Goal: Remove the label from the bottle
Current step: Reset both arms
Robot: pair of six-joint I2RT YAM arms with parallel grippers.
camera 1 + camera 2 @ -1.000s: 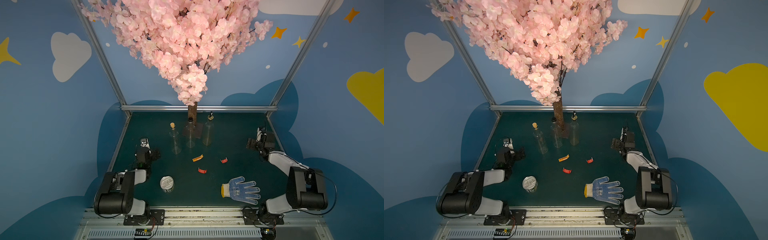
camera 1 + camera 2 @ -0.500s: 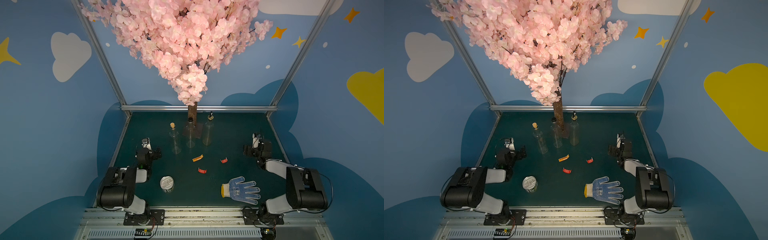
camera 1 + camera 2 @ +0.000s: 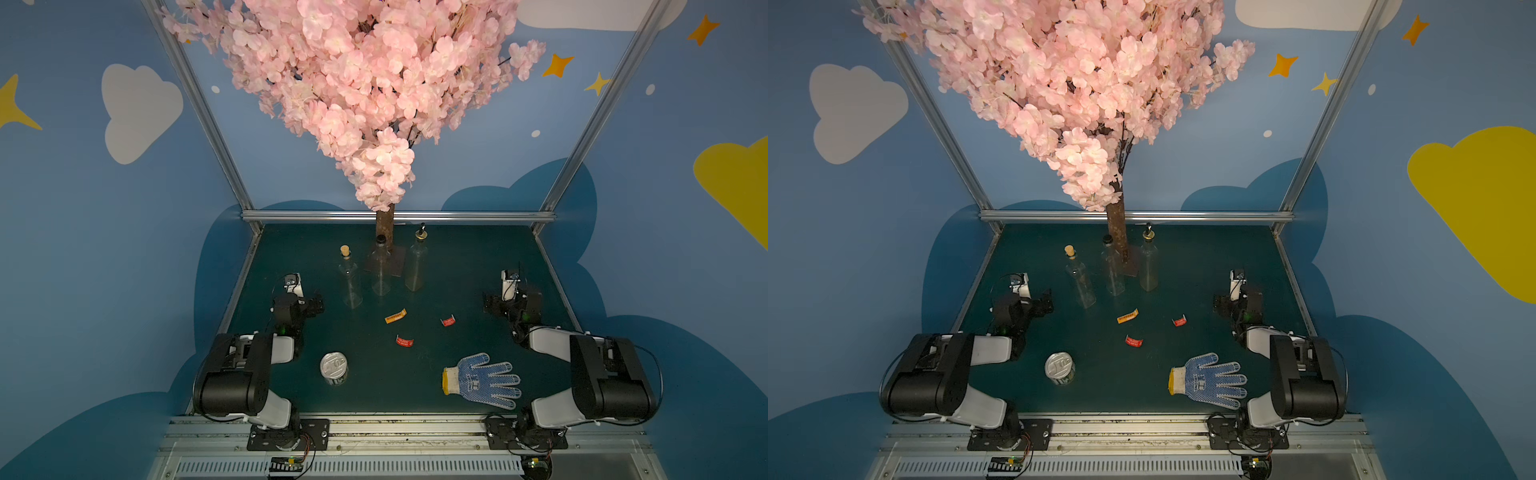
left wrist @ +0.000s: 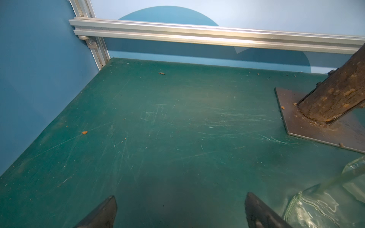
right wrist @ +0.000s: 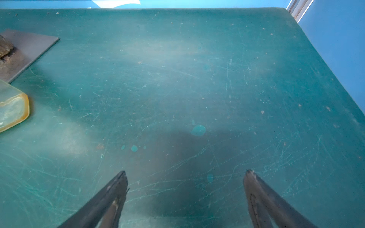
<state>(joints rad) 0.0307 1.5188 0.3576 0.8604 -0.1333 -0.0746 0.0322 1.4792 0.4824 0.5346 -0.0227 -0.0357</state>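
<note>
Both arms dropped back toward their bases. Right gripper (image 3: 488,304) slid inward too (left gripper (image 3: 319,303) shifted less).

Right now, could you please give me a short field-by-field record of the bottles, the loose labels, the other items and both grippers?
bottles: cork-stoppered clear glass bottle, black-capped clear glass bottle, pourer-topped clear glass bottle; all upright, no label visible on them
loose labels: orange paper strip, rear red paper strip, front red paper strip; lying on the dark green table
other items: silver tin can, blue-dotted white work glove
left gripper: open, empty
right gripper: open, empty
</note>
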